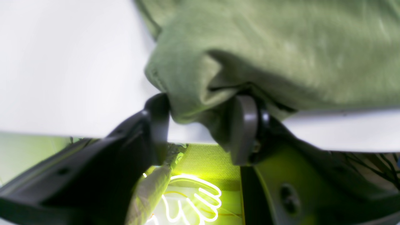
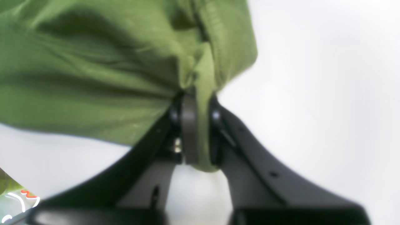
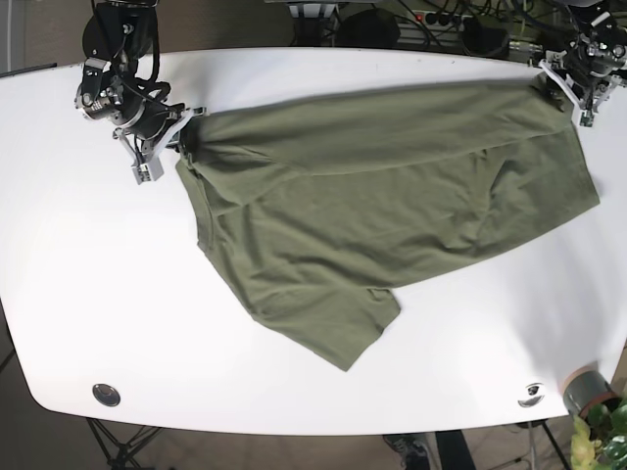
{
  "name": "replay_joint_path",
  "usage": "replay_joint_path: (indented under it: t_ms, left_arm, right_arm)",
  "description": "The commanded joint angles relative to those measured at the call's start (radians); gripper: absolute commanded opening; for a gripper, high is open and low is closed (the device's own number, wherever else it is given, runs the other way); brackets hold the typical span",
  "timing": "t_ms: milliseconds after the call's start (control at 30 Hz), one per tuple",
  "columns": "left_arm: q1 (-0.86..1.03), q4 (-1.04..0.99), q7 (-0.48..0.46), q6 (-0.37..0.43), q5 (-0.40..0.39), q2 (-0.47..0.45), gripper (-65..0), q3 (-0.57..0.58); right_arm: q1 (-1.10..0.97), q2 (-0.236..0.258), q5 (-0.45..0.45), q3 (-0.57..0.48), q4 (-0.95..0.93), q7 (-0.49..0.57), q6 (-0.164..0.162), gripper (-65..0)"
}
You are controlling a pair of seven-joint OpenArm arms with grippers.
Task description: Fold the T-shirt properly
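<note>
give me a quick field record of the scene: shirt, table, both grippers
garment: olive green T-shirt, spread mostly flat, wrinkled, one sleeve pointing toward the near table edge
surface: white table
left gripper: partly open, closing on a bunched fold of the shirt, at the far corner on the base view's right
right gripper: shut on a pinch of shirt edge, at the far corner on the base view's left
fold state: far side folded over onto the shirt
other: plant pot at the near right table corner

T-shirt (image 3: 392, 196): matt olive-green woven cloth, softly creased. Table (image 3: 88, 284): smooth white surface, slightly glossy. Gripper fingers (image 2: 189, 131): smooth dark plastic.
</note>
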Motion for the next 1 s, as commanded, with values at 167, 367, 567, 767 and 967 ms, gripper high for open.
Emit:
replay_joint_path:
  t_ms: [167,367,567,767,967]
  left_arm:
    - [-0.058,0.019,-0.016,0.002,0.113,-0.041,-43.1,0.058]
    - [-0.059,0.02,-0.016,0.002,0.121,-0.095,-42.9,0.113]
    - [-0.056,0.02,-0.016,0.002,0.122,-0.124,-42.9,0.113]
    - [-0.053,0.022,-0.016,0.002,0.122,-0.141,-42.9,0.11]
    - [-0.004,0.116,-0.014,0.002,0.122,-0.147,-42.9,0.052]
  right_arm:
    - [-0.084,0.008,0.0,0.093,0.074,-0.008,0.0,-62.0]
    - [-0.182,0.006,0.002,0.127,0.162,-0.009,0.0,-62.0]
    - [-0.276,-0.008,0.026,0.133,0.203,-0.008,0.0,-62.0]
    - [-0.322,-0.014,0.083,0.133,0.205,-0.008,-0.005,-62.0]
    - [-0.34,-0.015,0.081,0.133,0.219,-0.008,-0.005,-62.0]
